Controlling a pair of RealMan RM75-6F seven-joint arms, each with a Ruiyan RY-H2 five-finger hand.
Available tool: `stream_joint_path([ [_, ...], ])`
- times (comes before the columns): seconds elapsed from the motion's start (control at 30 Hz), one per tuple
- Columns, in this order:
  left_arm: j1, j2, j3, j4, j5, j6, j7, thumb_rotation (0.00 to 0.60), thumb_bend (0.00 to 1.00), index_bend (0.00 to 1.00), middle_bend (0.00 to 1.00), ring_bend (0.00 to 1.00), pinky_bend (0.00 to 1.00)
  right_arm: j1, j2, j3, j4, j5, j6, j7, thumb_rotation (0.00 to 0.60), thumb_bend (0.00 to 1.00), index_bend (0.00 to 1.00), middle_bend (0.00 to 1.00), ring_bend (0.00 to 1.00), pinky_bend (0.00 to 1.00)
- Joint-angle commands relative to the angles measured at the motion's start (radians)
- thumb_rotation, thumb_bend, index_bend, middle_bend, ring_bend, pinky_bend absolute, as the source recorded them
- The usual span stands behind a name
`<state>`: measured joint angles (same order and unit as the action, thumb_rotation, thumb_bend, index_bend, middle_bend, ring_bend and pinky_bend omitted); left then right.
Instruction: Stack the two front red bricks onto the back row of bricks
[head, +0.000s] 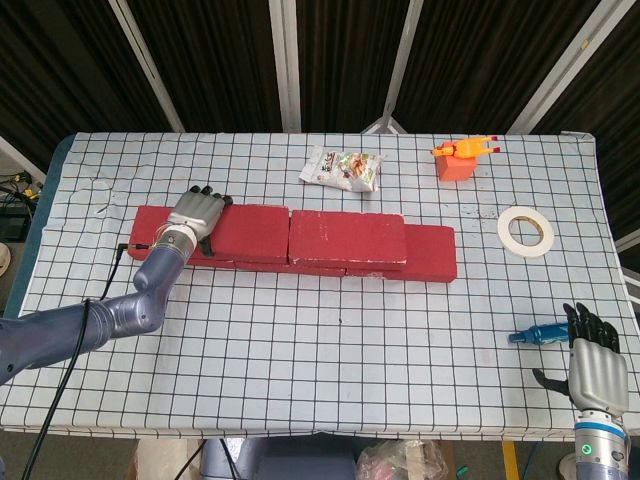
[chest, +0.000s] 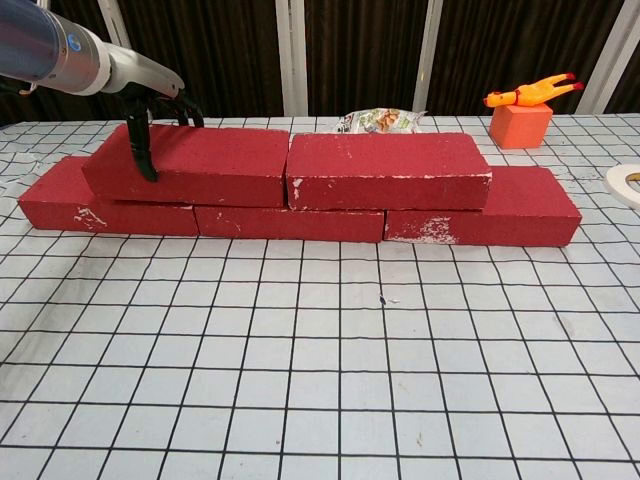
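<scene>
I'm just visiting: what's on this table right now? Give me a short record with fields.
Left hand: grips the left end of the upper left brick
Right hand: at the table's near right edge, holding nothing, fingers apart
Upper right brick: lies on the bottom row
Behind the bricks: snack bag, orange block
Right side: tape roll, blue tool

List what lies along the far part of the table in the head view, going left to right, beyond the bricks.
Snack packet → orange block with the rubber chicken on top → roll of white tape.
</scene>
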<state>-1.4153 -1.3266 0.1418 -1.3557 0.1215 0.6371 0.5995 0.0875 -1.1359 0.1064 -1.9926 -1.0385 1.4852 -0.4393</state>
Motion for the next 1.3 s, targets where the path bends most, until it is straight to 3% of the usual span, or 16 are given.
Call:
stream_joint_path([
  [0.03, 0.002, -0.002, -0.003, 0.002, 0.000, 0.000, 0.000, 0.600, 0.00, 0.21, 0.14, 0.06, 0.08, 0.000, -0.001, 0.000, 0.000, 0.000, 0.001, -0.001, 0.600, 0.18, 0.05, 0.00, 0.00, 0.00],
  [0.6, 0.013, -0.016, -0.017, 0.018, 0.008, 0.000, 0.011, 0.600, 0.00, 0.19, 0.14, 0.06, 0.08, 0.003, -0.004, 0.000, 0.000, 0.009, 0.002, -0.009, 0.600, 0.18, 0.05, 0.00, 0.00, 0.00],
  [1.3, -0.008, -0.002, -0.007, -0.007, -0.045, -0.008, 0.046, 0.600, 0.00, 0.09, 0.02, 0.00, 0.03, 0.008, -0.009, 0.001, -0.002, 0.018, 0.002, -0.016, 0.600, 0.18, 0.05, 0.00, 0.00, 0.00],
])
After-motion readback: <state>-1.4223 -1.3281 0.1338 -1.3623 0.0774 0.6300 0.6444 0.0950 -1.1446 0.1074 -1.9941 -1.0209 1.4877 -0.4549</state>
